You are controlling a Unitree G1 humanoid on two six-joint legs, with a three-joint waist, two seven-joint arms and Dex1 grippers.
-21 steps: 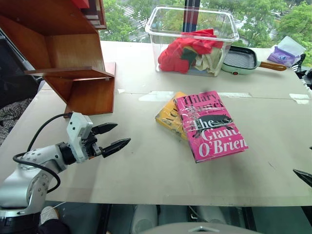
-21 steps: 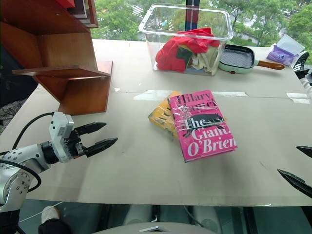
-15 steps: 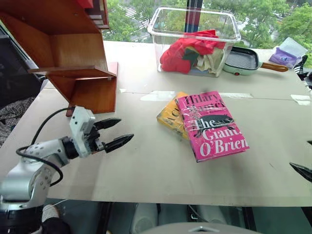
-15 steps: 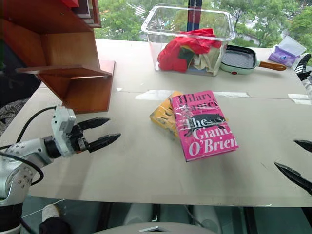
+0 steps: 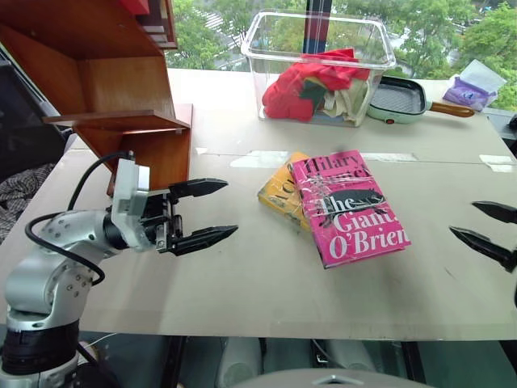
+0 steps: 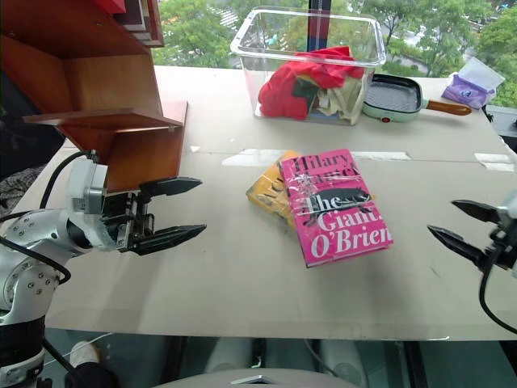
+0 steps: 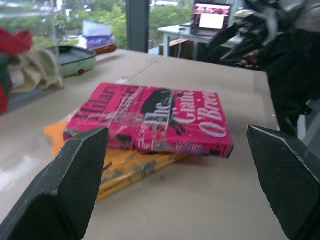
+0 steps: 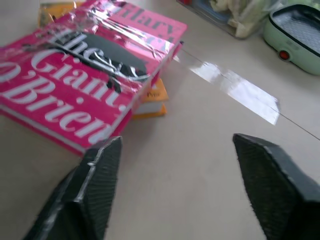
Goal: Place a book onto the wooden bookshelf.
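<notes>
Books lie stacked near the middle of the table: the pink book rests face up, tilted, on top of a yellow book whose corner sticks out from under it on the side toward the shelf. Neither gripper is touching the pink book. To the robot's left stands the wooden bookshelf, its reddish-brown base on the tabletop and a flat shelf jutting out above it, well apart from the books. The left gripper hangs well above the table between the bookshelf and the books, pointing sideways toward the pink book with its two black fingers spread wide and nothing between them; in the left wrist view the pink book sits framed in the gap between those fingers. The right gripper is on the opposite side of the books, near the table's right edge, pointing back toward them with its fingers apart and holding nothing. Behind the books, toward the window, a clear plastic bin holds red and cream cloths, and beside it lie a pale green pan with a wooden handle and a small purple packet.
</notes>
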